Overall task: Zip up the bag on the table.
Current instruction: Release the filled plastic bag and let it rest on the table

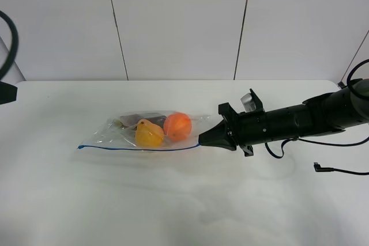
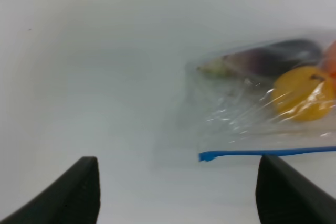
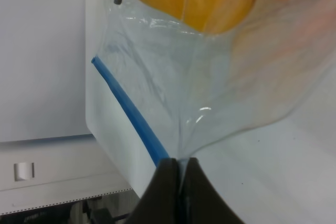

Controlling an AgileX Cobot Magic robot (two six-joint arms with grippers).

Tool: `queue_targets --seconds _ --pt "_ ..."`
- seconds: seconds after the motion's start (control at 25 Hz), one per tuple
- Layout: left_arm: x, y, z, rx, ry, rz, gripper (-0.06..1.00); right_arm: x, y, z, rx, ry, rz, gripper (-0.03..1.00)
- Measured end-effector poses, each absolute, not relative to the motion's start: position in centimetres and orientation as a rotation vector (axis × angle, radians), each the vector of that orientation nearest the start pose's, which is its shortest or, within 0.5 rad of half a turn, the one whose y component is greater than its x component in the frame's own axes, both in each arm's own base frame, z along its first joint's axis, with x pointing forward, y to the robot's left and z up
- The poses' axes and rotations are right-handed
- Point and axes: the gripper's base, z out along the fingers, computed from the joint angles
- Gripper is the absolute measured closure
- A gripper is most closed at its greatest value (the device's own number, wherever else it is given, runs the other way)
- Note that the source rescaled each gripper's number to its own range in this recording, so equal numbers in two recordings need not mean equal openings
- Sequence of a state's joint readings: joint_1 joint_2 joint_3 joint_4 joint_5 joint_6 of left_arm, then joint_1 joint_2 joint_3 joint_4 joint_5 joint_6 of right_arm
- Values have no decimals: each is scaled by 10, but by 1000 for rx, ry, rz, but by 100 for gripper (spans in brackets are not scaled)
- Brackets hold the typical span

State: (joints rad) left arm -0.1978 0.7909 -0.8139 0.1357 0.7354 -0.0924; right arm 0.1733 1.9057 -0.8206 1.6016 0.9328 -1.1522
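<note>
Pinching the bag's point(image 1: 124, 132) seal point(image 3: 131, 112), the clenched right gripper point(image 1: 202, 140) should slide steadily left, the released left gripper point(image 2: 177, 166) anchoring nothing.

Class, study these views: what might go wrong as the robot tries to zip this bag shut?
The right gripper pinches one end of the blue seal strip, but the left gripper is open and off the bag; a pull may drag the bag along the table. The yellow fruit sits close to the strip and may hinder sealing.
</note>
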Motion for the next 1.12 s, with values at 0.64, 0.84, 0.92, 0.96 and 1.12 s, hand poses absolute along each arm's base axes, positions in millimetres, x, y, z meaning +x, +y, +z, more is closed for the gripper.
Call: queue_targets --seconds 0.64,0.84,0.92,0.96,1.12 --pt "46 -5 371 108 1992 -118 -2 297 125 132 -40 2536 1406 97" --pt "17 -1 368 101 1955 -149 -3 297 125 132 -40 2537 1400 97" --pt "8 0 367 113 1940 -161 -3 297 125 132 -45 2536 1397 97" --pt "3 1 367 122 1926 -164 -3 297 125 132 -49 2535 1396 97" --pt "-14 1 366 177 1862 -166 -3 297 125 132 -50 2535 1396 97"
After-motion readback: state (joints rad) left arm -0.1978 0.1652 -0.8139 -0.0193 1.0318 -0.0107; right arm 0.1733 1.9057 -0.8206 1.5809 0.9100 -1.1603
